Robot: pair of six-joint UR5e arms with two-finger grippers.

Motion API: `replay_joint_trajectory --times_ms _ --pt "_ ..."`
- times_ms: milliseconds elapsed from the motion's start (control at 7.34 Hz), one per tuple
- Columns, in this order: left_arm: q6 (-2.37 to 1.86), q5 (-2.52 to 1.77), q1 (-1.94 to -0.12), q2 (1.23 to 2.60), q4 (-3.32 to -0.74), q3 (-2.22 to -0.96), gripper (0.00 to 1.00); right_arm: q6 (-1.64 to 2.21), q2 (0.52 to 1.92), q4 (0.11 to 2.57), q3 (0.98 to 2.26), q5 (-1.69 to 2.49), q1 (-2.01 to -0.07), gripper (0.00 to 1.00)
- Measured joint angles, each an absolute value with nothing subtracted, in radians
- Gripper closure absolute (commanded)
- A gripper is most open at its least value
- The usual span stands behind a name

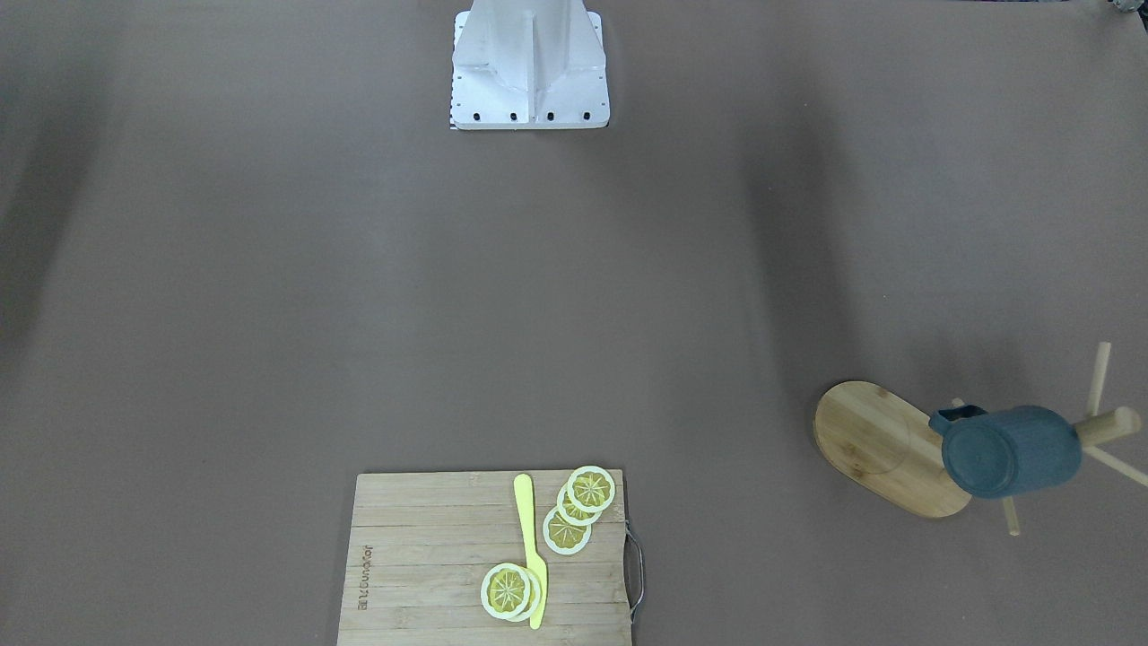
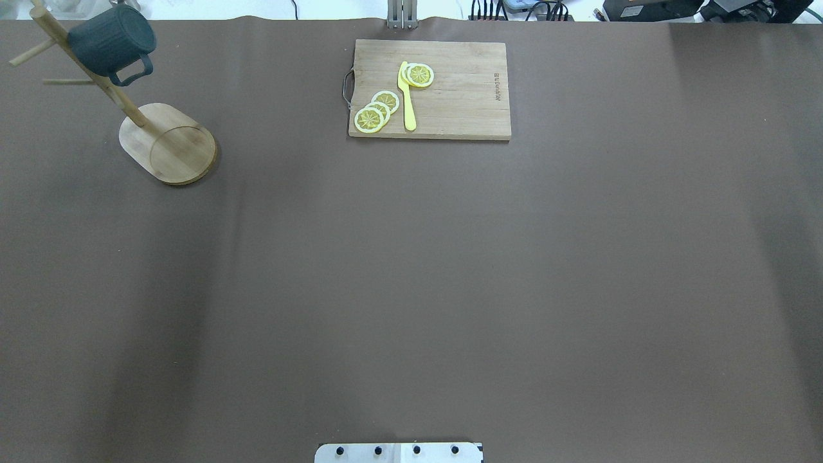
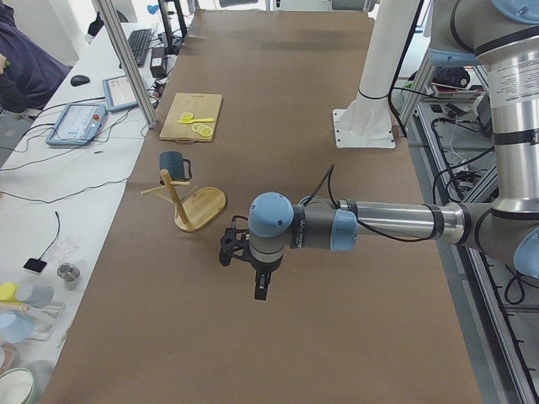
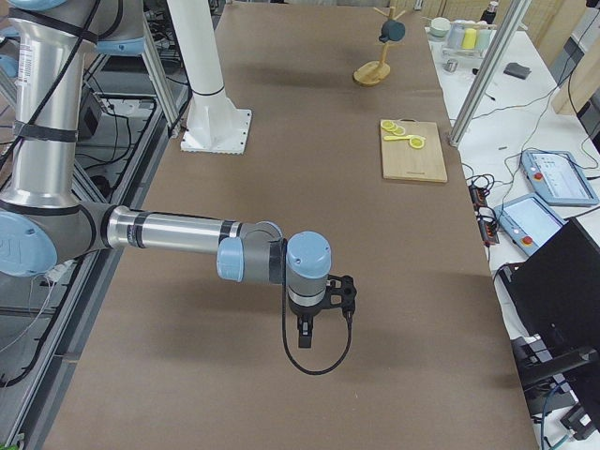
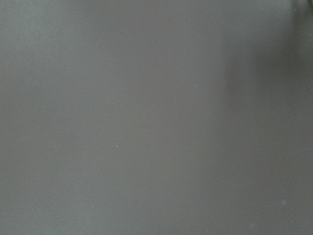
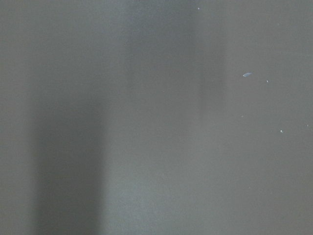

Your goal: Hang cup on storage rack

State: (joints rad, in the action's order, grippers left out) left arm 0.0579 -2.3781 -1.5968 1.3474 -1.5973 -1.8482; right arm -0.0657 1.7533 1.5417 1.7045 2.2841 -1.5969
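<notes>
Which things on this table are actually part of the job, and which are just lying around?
Part of the job: cup, storage rack it hangs on.
Just lying about: cutting board, lemon slices, yellow knife.

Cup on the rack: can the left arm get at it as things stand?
Probably yes. The cup hangs on the rack near the table's far left corner, and only bare table lies between it and the left gripper. The pegs may crowd the approach.
</notes>
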Motion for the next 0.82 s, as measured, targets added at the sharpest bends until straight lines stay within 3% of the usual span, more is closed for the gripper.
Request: replay_joint_trajectory --times_ms 817 --pt "-0.056 -2.342 -1.512 1.354 -1.611 -1.840 0.01 -0.066 1.752 1.541 1.706 2.284 -1.597 0.00"
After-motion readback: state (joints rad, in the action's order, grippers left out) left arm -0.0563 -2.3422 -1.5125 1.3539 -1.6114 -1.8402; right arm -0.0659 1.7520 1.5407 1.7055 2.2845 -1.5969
